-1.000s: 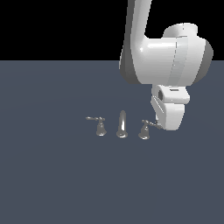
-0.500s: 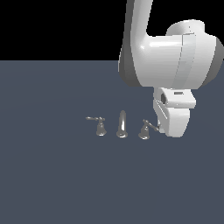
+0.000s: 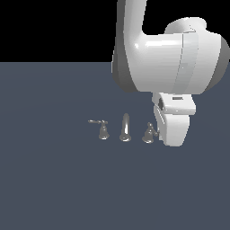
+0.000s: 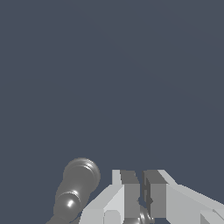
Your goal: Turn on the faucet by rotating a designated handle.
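The faucet is a small chrome set in the exterior view: a slim upright spout point(image 3: 126, 128) between two bell-based handles. The twin handle point(image 3: 103, 129) has its lever pointing to the exterior view's left. The designated handle point(image 3: 149, 133) stands on the exterior view's right, its lever partly hidden behind my white gripper point(image 3: 173, 142), which hangs right beside it. In the wrist view my gripper point(image 4: 143, 176) has its fingers point(image 4: 129, 192) together with only a thin slit between them. A bit of the chrome handle point(image 4: 142, 217) shows just under them, and its base point(image 4: 78, 183) stands to one side.
The faucet pieces stand on a flat dark blue-grey floor point(image 3: 54, 188). My bulky white arm point(image 3: 170, 58) rises above and behind the handle, with a black background beyond.
My gripper has come down beside the designated handle and now covers more of its lever. That lever has turned toward the exterior camera; the other faucet pieces show no clear movement.
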### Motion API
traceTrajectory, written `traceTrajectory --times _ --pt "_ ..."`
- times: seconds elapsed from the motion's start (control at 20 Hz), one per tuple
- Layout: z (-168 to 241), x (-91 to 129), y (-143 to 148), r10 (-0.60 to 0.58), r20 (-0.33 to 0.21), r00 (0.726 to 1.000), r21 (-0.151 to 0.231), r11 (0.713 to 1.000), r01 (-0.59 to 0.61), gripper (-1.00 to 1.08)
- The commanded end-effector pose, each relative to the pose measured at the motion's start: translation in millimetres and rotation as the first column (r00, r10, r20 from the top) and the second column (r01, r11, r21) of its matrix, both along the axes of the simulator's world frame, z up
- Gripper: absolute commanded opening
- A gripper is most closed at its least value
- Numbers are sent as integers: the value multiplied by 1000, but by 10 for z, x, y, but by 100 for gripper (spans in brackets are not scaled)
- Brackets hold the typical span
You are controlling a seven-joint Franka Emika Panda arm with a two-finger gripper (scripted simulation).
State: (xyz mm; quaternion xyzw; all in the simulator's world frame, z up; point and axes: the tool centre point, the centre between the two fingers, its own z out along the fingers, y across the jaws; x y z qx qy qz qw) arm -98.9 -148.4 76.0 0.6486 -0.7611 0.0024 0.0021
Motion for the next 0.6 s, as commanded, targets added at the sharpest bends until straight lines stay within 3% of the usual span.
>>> traceTrajectory --times 0.0,0.55 --pt "0 -2 -1 0 0 1000 0 1000 0 -100" --pt "6 226 624 37 0 999 6 999 -37 -100"
